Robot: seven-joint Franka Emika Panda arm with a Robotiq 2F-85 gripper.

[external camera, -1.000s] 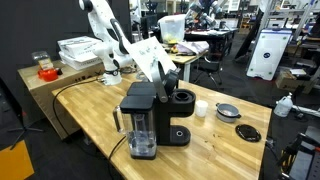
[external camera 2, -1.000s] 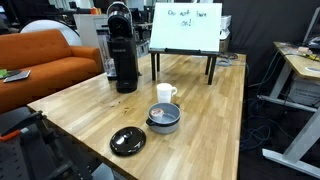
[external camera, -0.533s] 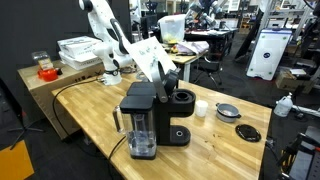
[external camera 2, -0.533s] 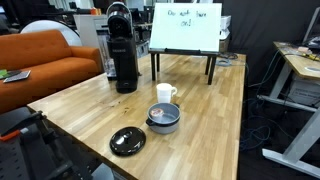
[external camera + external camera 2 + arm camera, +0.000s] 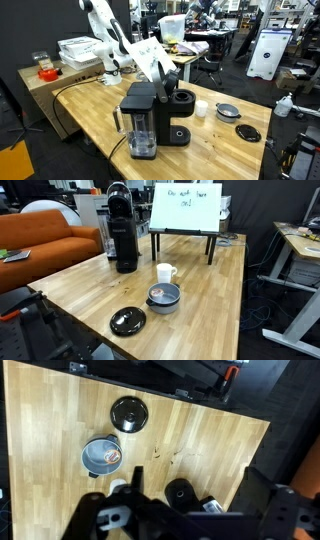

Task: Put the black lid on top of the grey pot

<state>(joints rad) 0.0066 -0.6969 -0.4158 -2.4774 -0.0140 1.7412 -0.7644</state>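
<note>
The black lid (image 5: 247,132) lies flat on the wooden table, next to the grey pot (image 5: 228,111). Both also show in an exterior view, the lid (image 5: 127,320) near the table's front edge and the pot (image 5: 164,297) just behind it. In the wrist view the lid (image 5: 128,414) and the pot (image 5: 101,456) lie apart, far below. My gripper (image 5: 195,477) is open and empty, high above the table and over the coffee machine's top. In an exterior view the arm (image 5: 108,35) stands at the table's far end.
A black coffee machine (image 5: 150,118) (image 5: 122,240) stands on the table. A small white cup (image 5: 165,274) stands beside the pot. A whiteboard sign (image 5: 185,208) stands at the back. An orange sofa (image 5: 40,245) stands beside the table (image 5: 90,285).
</note>
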